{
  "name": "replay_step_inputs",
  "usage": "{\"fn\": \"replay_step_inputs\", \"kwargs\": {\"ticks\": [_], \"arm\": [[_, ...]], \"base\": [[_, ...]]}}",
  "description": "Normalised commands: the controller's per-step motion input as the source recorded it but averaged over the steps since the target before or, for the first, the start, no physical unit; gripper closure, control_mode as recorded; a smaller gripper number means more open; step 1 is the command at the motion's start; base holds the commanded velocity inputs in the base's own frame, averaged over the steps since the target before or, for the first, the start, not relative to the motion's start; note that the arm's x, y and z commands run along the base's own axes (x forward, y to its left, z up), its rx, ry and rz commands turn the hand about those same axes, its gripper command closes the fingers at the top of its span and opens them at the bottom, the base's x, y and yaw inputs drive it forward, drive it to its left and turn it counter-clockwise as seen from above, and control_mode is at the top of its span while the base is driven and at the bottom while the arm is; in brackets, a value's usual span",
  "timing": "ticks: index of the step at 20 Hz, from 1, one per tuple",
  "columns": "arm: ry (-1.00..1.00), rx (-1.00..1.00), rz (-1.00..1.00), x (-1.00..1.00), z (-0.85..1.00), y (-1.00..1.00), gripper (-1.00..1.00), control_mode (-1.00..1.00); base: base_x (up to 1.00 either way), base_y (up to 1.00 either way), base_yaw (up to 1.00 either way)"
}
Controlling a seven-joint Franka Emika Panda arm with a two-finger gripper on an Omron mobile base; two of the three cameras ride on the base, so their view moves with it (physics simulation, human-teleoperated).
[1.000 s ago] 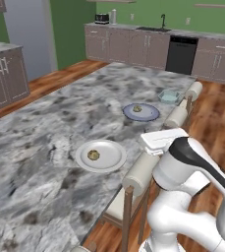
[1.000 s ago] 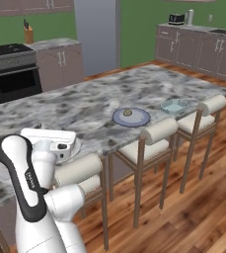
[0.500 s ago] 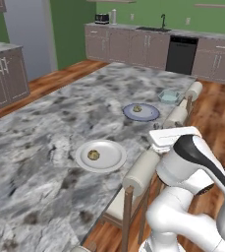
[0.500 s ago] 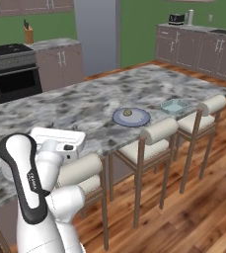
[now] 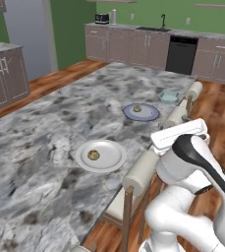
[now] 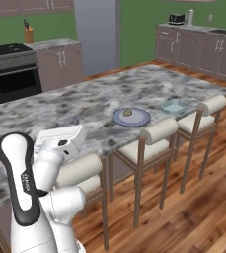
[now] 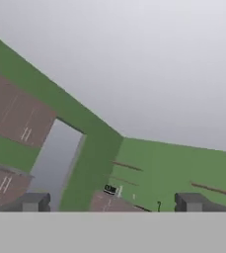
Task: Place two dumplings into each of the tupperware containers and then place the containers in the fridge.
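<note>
above the counter's edge the hand [image 7: 112,202] gapes fully (nothing held), pointing at the ceiling [image 7: 134,59].

Fridge [image 6: 97,34]: top cut off by frame edge. Pale blue-green container [image 5: 169,96]: contents too small to tell. Dumplings [image 5: 93,155] on plates: detail indistinct. Surface [image 5: 40,147]: near end cropped.

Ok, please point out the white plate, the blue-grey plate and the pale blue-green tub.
white plate [image 5: 113,156], left base view, bare right part of the plate.
blue-grey plate [image 5: 149,113], left base view, bare right part near the rim.
pale blue-green tub [image 6: 174,106], right base view, its inside bottom.
</note>
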Motion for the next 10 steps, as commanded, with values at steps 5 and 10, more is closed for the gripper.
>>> {"fn": "replay_step_inputs", "kwargs": {"ticks": [5,10], "arm": [[-0.37,-0.71,-0.09,0.05,-0.4,-0.13,-1.0,-1.0],[-0.21,-0.79,-0.09,0.32,-0.1,0.0,-1.0,-1.0]], "base": [[0.0,0.0,0.0],[0.0,0.0,0.0]]}}
